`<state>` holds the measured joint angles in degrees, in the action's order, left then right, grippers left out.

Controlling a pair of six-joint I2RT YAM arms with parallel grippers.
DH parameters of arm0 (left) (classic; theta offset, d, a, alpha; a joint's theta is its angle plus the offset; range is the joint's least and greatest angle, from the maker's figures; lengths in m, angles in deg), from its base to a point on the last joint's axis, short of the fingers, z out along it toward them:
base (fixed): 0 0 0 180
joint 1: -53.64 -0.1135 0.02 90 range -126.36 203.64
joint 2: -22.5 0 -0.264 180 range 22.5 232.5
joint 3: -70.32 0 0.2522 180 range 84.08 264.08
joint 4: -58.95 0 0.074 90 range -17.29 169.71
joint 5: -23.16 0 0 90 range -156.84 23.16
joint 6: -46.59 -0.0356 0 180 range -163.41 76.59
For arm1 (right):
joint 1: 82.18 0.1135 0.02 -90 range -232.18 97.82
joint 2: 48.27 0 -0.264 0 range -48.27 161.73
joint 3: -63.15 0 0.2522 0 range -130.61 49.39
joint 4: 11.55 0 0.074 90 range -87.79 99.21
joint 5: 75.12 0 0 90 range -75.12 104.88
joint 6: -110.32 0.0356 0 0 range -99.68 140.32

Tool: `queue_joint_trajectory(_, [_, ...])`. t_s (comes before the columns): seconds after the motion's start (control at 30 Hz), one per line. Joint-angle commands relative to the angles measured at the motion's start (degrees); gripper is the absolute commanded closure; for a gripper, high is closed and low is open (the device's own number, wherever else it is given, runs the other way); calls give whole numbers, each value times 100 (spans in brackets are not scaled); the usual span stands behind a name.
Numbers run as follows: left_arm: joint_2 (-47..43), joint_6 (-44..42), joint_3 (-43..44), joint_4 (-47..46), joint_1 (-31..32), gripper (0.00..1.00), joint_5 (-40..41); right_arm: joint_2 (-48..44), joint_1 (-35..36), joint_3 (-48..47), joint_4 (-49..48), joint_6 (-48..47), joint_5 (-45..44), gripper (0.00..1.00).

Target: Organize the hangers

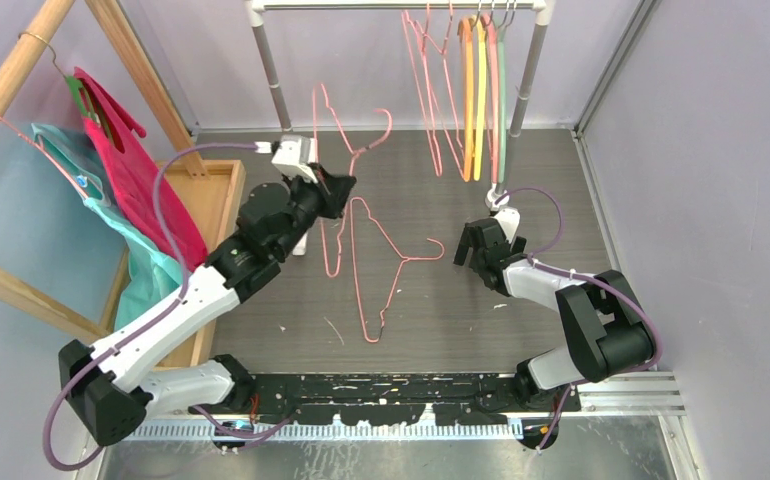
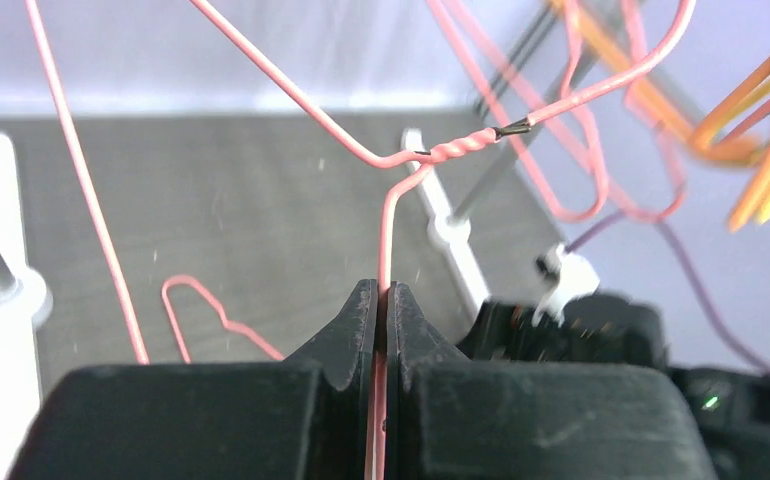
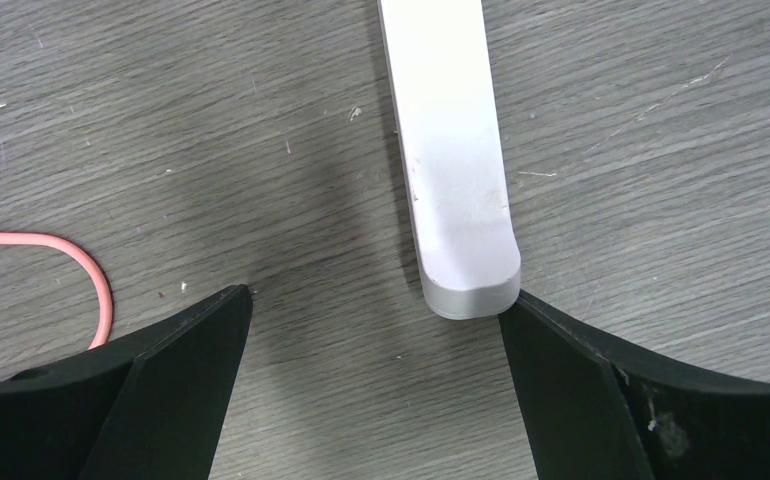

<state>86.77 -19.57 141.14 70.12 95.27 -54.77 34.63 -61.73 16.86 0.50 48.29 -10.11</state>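
Observation:
My left gripper (image 1: pixel 344 187) is shut on a pink wire hanger (image 2: pixel 461 148), pinching the wire just below its twisted neck and holding it up in the air (image 1: pixel 353 152) in front of the white rack (image 1: pixel 529 75). A second pink wire hanger (image 1: pixel 401 258) lies flat on the table between the arms. On the rack's rail hang pink wire hangers (image 1: pixel 431 90) and thicker orange (image 1: pixel 466 90), yellow (image 1: pixel 480 90), pink and grey-green ones. My right gripper (image 3: pixel 376 305) is open and empty, low over the table by the rack's white foot (image 3: pixel 456 150). The lying hanger's hook tip (image 3: pixel 81 265) is to its right.
A wooden frame (image 1: pixel 11 75) at the left carries hangers draped with a magenta garment (image 1: pixel 136 180) and a teal one (image 1: pixel 146 275), above a wooden tray (image 1: pixel 216 200). The rack's left pole (image 1: pixel 271 75) and left foot (image 2: pixel 1 300) stand behind my left gripper. Walls close in the back and right.

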Motion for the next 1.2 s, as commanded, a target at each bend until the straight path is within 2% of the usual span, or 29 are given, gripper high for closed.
queue_joint_trajectory(0.0, [-250,-82,356,-995,-175,100,451,124,-14,-102,-351,94,245,0])
queue_joint_trajectory(0.13, [56,255,815,-1381,-505,100,-16,192,-11,-145,-345,95,289,0])
queue_joint_trajectory(0.43, [1326,1066,2078,-2248,-1046,100,-1074,104,-15,-158,-270,68,138,0])
queue_joint_trajectory(0.77, [2213,1609,2911,-2521,-1155,100,-1295,183,-6,-200,-267,40,143,0])
queue_joint_trajectory(0.93, [2634,1832,3432,-2281,-1166,100,-1410,210,-9,-210,-265,38,151,0])
queue_joint_trajectory(1.17, [3176,1982,4234,-1267,-1170,100,-1597,242,-14,-206,-272,23,143,0])
